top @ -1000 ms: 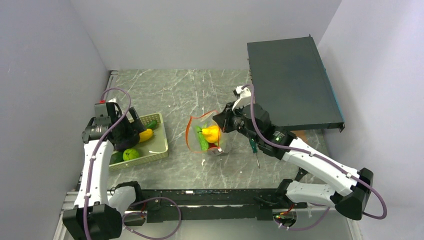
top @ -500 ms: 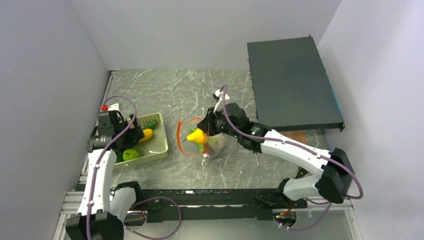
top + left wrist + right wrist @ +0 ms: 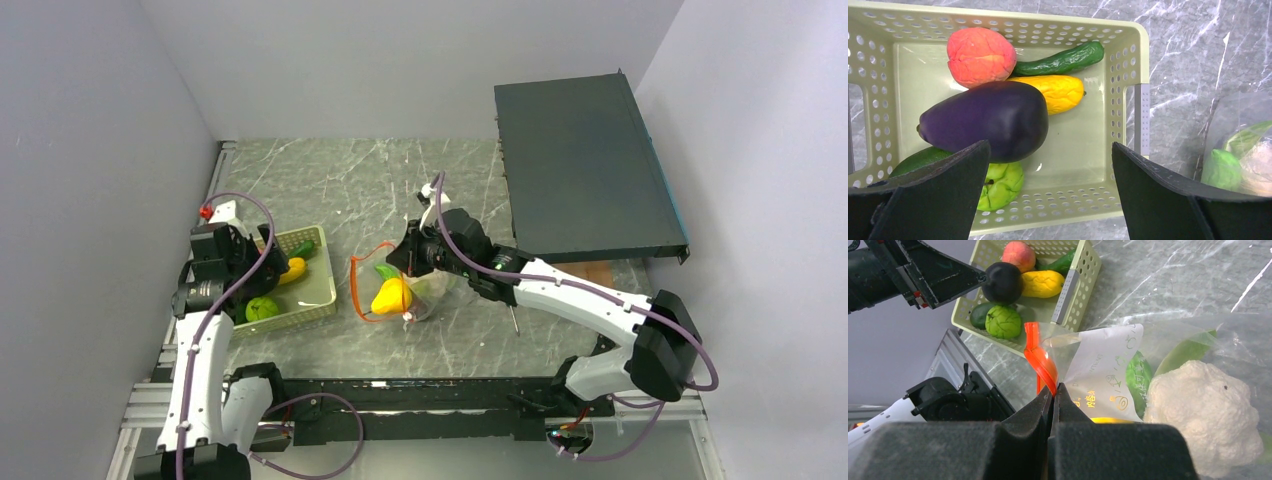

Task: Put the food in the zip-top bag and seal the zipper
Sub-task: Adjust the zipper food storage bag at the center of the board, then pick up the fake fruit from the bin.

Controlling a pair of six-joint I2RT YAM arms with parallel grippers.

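Observation:
The clear zip-top bag (image 3: 425, 290) lies mid-table with its red-orange zipper (image 3: 358, 290) gaping open to the left. My right gripper (image 3: 1054, 390) is shut on the zipper (image 3: 1040, 357) at the bag's mouth. Inside the bag (image 3: 1108, 357) are a yellow piece of food (image 3: 392, 296), a whitish cauliflower (image 3: 1198, 410) and green pieces (image 3: 1138, 375). My left gripper (image 3: 1049, 150) hangs open over the basket, holding nothing. Below it lie a dark purple eggplant (image 3: 988, 120), a yellow squash (image 3: 1060, 92), a cucumber (image 3: 1060, 59), an orange peach (image 3: 980, 55) and a green fruit (image 3: 1000, 185).
The light green slatted basket (image 3: 322, 290) stands at the left, close to the bag's mouth. A large flat black case (image 3: 585, 170) fills the back right. A screwdriver's shaft (image 3: 514, 322) shows under my right arm. Walls close in the left, back and right.
My right gripper has pulled the bag's mouth left, toward the basket, and the yellow food shifted with it. My left gripper has drawn back a little over the basket, still open.

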